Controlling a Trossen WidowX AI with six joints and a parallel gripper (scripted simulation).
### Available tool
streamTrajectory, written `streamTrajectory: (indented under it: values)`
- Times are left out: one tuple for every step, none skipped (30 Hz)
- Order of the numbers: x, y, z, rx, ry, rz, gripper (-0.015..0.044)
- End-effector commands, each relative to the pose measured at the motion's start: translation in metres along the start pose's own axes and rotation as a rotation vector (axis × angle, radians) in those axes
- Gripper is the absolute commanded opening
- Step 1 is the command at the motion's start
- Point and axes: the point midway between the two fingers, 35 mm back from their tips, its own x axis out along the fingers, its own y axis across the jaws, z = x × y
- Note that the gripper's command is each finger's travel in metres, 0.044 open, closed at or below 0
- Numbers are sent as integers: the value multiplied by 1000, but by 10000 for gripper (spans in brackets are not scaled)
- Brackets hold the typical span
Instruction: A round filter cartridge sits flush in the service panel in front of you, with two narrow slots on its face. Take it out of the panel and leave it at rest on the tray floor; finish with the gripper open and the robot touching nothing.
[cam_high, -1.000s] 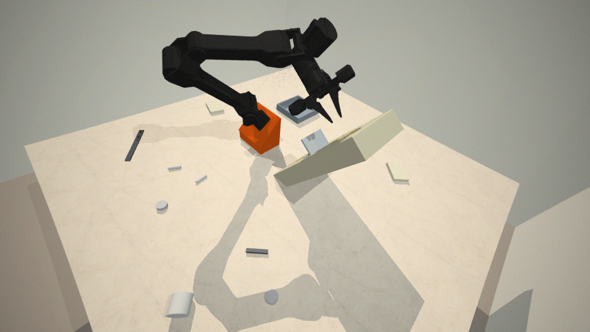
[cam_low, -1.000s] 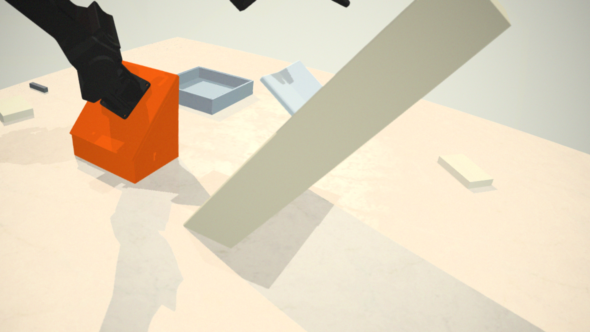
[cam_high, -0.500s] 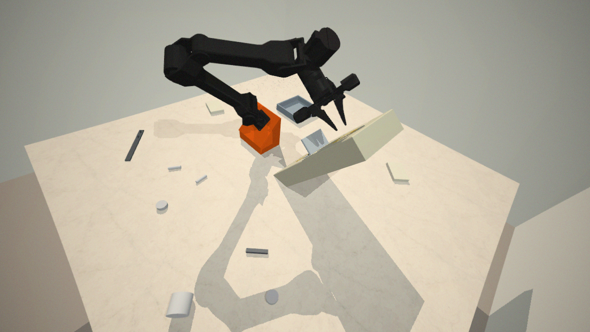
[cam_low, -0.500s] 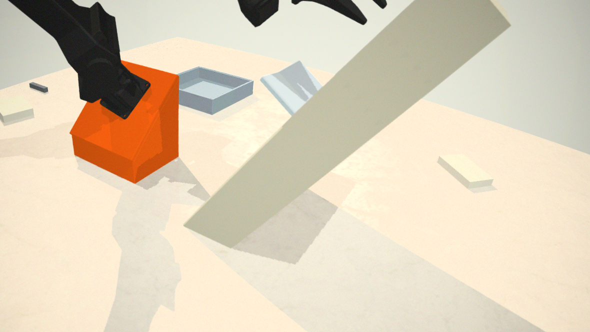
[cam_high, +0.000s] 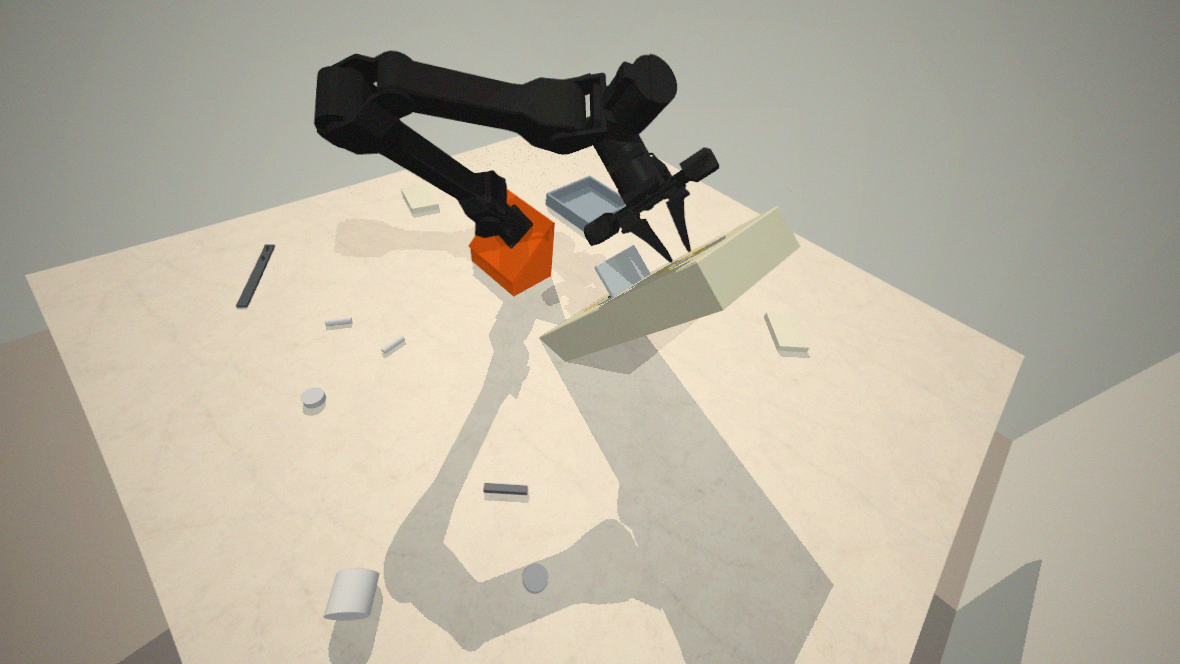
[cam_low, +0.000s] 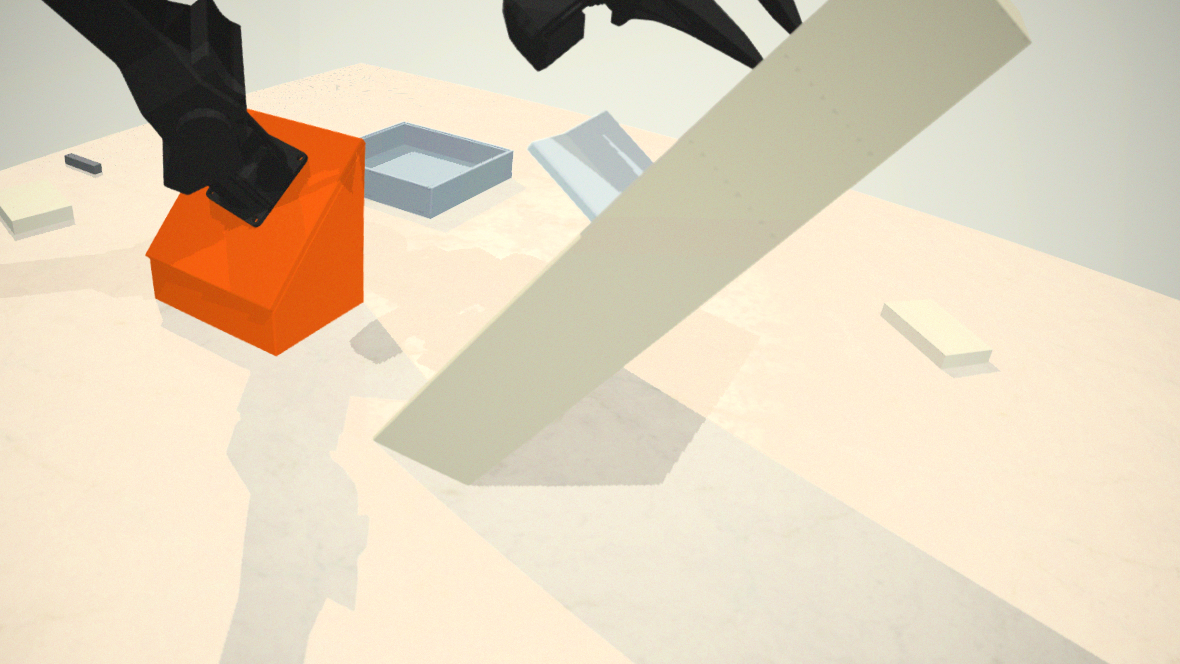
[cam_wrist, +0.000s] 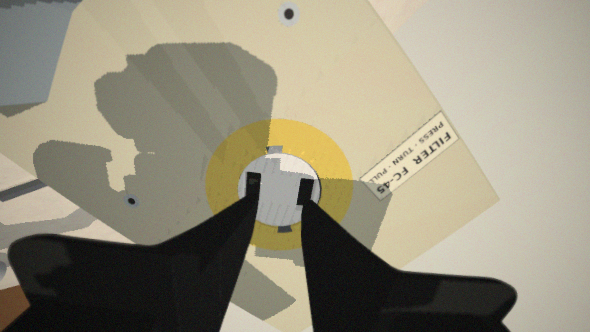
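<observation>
The filter cartridge (cam_wrist: 280, 212) is a round grey disc inside a yellow ring (cam_wrist: 332, 155) on the tilted cream service panel (cam_high: 717, 272) (cam_low: 660, 272) (cam_wrist: 340, 75). Its two dark slots stand apart, side by side in the wrist view. My gripper (cam_high: 679, 255) (cam_low: 778, 47) (cam_wrist: 280, 203) is partly open, with nothing gripped between its fingers. The fingertips are at the cartridge face, one over the lower end of each slot; I cannot tell whether they are inside. The blue-grey tray (cam_high: 565, 212) (cam_low: 396, 194) lies on the table behind the panel.
A light blue tilted plate (cam_high: 618, 268) (cam_low: 577, 156) (cam_wrist: 30, 60) stands out from the panel's front. The orange arm base (cam_high: 515, 264) (cam_low: 317, 264) is left of the panel. A white cylinder (cam_high: 352, 592), a dark bar (cam_high: 505, 488) and several small pieces lie about the table.
</observation>
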Motion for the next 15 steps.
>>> streamTrajectory:
  values:
    - [1, 2, 5, -13, -6, 2, 116]
    - [1, 2, 5, -13, -6, 2, 116]
    - [1, 2, 5, -13, -6, 2, 116]
    - [1, 2, 6, -13, -6, 2, 116]
    - [1, 2, 6, -13, -6, 2, 116]
    - [1, 2, 6, -13, -6, 2, 116]
    - [1, 2, 6, -13, -6, 2, 116]
    - [1, 2, 6, -13, -6, 2, 116]
    - [1, 2, 6, -13, -6, 2, 116]
    - [1, 2, 6, -13, -6, 2, 116]
    - [1, 2, 6, -13, -6, 2, 116]
    - [1, 2, 6, -13, -6, 2, 116]
    - [1, 2, 6, -13, -6, 2, 116]
    - [1, 2, 6, -13, -6, 2, 116]
    - [1, 2, 6, -13, -6, 2, 116]
